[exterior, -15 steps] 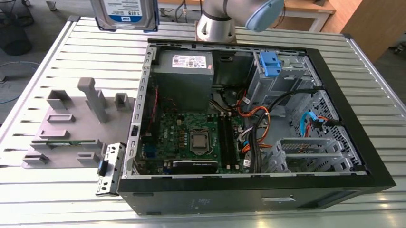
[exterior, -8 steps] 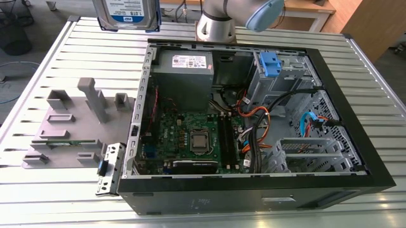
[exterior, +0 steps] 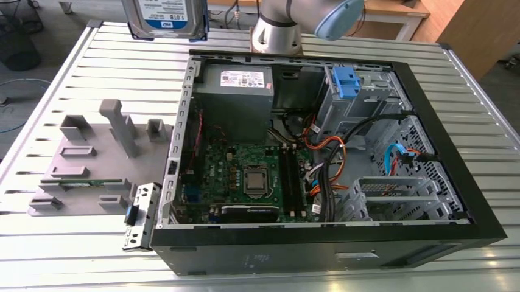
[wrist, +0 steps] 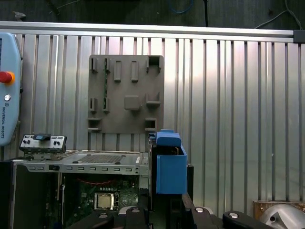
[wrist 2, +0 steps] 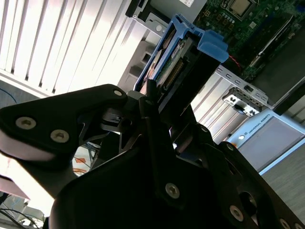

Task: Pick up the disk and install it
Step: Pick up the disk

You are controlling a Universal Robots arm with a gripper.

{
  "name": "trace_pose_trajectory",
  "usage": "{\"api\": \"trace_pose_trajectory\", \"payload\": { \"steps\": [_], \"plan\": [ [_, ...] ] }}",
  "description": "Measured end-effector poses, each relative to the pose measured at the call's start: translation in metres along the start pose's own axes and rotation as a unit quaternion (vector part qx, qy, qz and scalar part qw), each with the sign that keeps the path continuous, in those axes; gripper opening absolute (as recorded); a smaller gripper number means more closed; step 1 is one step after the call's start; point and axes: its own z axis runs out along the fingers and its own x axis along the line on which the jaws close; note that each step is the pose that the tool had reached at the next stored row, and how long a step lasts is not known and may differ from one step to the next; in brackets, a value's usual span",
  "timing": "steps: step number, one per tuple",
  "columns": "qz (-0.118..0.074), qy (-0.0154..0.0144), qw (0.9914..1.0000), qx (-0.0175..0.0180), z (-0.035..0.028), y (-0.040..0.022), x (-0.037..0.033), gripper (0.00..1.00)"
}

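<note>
The disk, a silver-grey drive with a white-and-blue label and blue side rails, hangs high above the slatted table beyond the open computer case. In both wrist views my gripper is shut on the disk, whose connector edge and blue rail tab point away from the black fingers. In the first wrist view the disk stands on edge above the gripper, over the case's rim. The arm rises behind the case.
Inside the case sit a motherboard, a grey power supply, cable bundles and a drive bay with a blue clip. A grey fixture plate with slots lies at the exterior view's left. A teach pendant lies on the table.
</note>
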Motion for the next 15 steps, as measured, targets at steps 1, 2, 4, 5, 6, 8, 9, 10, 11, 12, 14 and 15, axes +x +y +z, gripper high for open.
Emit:
{"api": "trace_pose_trajectory", "payload": {
  "steps": [1,2,4,5,6,8,9,10,11,12,14,15],
  "plan": [
    [0.000,0.0000,1.00000,0.0000,0.0000,-0.0006,0.0000,0.35],
    [0.000,0.0000,1.00000,0.0000,-0.0001,-0.0012,0.0000,0.35],
    [0.000,0.0000,1.00000,0.0000,-0.0001,-0.0026,0.0000,0.35],
    [0.000,0.0000,1.00000,0.0000,-0.0001,-0.0034,0.0000,0.35],
    [0.000,0.0000,1.00000,0.0000,-0.0001,-0.0041,0.0000,0.35],
    [0.000,0.0000,1.00000,0.0000,-0.0002,-0.0056,0.0000,0.35],
    [0.000,0.0000,1.00000,0.0000,-0.0002,-0.0064,0.0000,0.35],
    [0.000,0.0000,1.00000,0.0000,-0.0001,-0.0073,0.0001,0.35],
    [0.000,0.0000,1.00000,0.0000,-0.0001,-0.0082,0.0001,0.35],
    [0.000,0.0000,1.00000,0.0000,-0.0001,-0.0093,0.0001,0.35],
    [0.000,0.0000,1.00000,0.0000,0.0000,-0.0114,0.0001,0.35],
    [0.000,0.0000,1.00000,0.0000,0.0002,-0.0122,0.0001,0.35]
  ]
}}
